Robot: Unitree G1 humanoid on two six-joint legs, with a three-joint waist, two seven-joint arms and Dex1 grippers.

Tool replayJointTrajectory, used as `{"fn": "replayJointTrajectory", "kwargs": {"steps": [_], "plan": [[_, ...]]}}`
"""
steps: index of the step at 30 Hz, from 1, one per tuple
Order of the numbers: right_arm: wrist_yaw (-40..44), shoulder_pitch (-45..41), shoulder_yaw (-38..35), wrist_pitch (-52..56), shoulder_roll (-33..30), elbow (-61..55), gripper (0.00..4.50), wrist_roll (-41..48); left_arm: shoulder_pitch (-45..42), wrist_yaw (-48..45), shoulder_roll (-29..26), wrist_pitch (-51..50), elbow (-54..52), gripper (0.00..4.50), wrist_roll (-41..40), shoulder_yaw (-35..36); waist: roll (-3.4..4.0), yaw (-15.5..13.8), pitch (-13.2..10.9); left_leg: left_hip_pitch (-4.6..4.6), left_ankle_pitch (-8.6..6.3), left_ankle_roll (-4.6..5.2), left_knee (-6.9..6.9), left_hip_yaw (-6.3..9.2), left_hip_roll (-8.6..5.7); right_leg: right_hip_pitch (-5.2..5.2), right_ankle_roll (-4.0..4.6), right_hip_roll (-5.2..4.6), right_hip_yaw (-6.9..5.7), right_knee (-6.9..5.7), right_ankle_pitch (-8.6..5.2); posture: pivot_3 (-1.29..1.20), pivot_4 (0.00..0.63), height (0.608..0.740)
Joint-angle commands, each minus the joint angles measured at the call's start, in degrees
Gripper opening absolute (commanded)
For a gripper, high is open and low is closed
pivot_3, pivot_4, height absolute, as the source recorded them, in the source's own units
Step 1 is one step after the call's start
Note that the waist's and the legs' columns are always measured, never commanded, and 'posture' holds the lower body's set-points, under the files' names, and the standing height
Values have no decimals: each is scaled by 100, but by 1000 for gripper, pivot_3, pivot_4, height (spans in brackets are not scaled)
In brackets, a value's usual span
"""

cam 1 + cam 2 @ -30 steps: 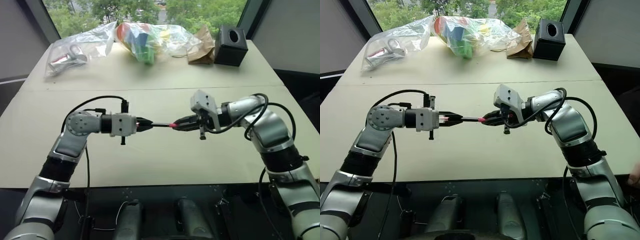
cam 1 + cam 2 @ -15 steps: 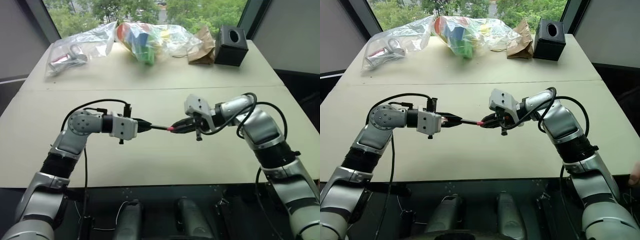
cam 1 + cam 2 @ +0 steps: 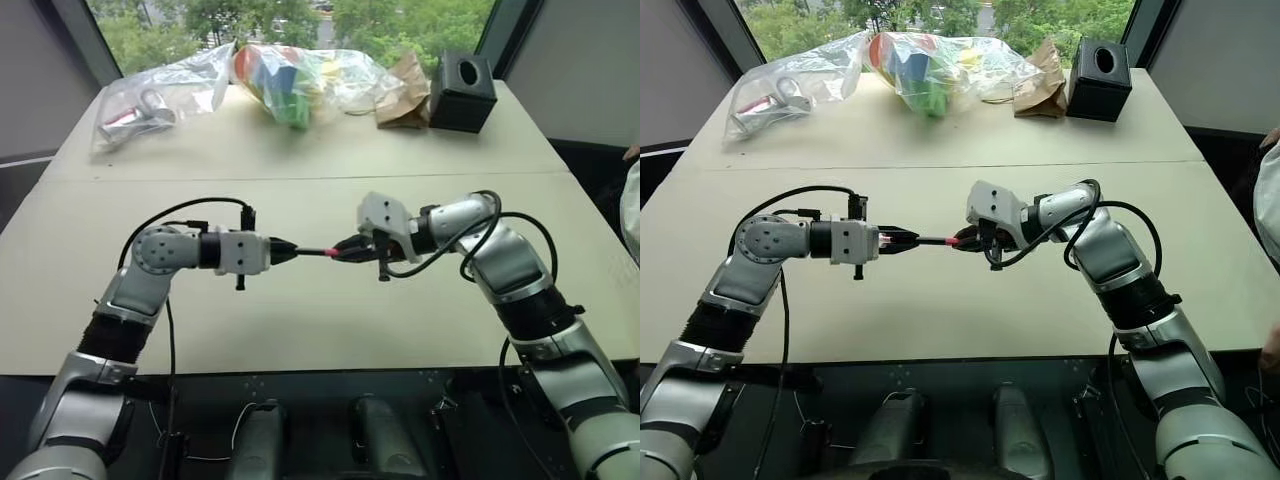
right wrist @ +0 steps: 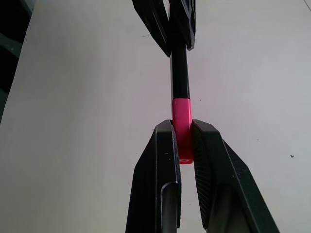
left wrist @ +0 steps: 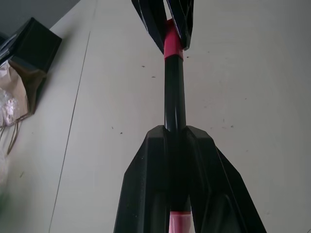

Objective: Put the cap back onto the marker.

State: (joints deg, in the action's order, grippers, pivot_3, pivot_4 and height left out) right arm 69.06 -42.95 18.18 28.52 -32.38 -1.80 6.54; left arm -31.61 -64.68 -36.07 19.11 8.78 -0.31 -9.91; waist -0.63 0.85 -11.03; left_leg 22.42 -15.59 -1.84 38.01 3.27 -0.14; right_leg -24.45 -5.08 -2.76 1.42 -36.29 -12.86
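Above the middle of the table (image 3: 300,330), the left gripper (image 3: 285,250) is clamped on the marker (image 3: 312,251), whose long axis runs level toward the right gripper (image 3: 343,250). That gripper is pinched on the red cap (image 4: 182,127), which already sits on the marker's tip.

Left pincer (image 3: 912,240) and right pincer (image 3: 962,242) tip to tip above table (image 3: 940,310), marker (image 3: 936,241) between.
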Motion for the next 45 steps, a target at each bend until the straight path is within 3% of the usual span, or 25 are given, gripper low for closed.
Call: {"fn": "replayJointTrajectory", "kwargs": {"steps": [1, 24, 34, 37, 43, 45], "plan": [[106, -38, 177, -300, 255, -283, 62, 165, -141, 131, 109, 52, -323, 0, -261, 72, 0, 0, 0, 0, 0, 0, 0, 0, 0, 0, 0, 0, 0, 0, 0, 0, 150, 740], [191, -234, 484, -1075, 580, -126, 62, -351, -659, -119, 556, 72, -302, 0, -460, -117, 0, 5, 0, 0, 0, 0, 0, 0, 0, 0, 0, 1, 0, -1, 0, 0, 150, 740], [108, -154, 279, -1251, 578, 107, 62, -656, -448, -8, 409, -47, -321, 0, -356, 43, 0, 8, 0, -1, 0, 0, 0, 0, 0, 0, 0, 1, 0, -2, 0, 0, 150, 740], [101, -123, 178, -1323, 453, 237, 1313, -707, -240, 46, 239, -152, -427, 0, -333, 148, -1, 8, 0, -1, 0, 0, 0, 0, 0, 0, 0, 1, 0, -2, 0, 0, 150, 740], [176, -165, -41, -1592, -28, 580, 4451, -765, 651, 122, -424, -632, -1059, 0, -484, 609, 3, 38, -1, -4, 0, 0, 0, 0, 1, -1, 1, 1, 1, -4, 0, 0, 150, 740], [242, -169, -136, -1608, -243, 609, 4451, -680, 1026, 167, -687, -744, -1271, 0, -538, 792, 4, 27, -1, -4, 0, 0, -2, 1, 2, -2, 2, 0, 1, -5, -1, 0, 150, 740]]}}
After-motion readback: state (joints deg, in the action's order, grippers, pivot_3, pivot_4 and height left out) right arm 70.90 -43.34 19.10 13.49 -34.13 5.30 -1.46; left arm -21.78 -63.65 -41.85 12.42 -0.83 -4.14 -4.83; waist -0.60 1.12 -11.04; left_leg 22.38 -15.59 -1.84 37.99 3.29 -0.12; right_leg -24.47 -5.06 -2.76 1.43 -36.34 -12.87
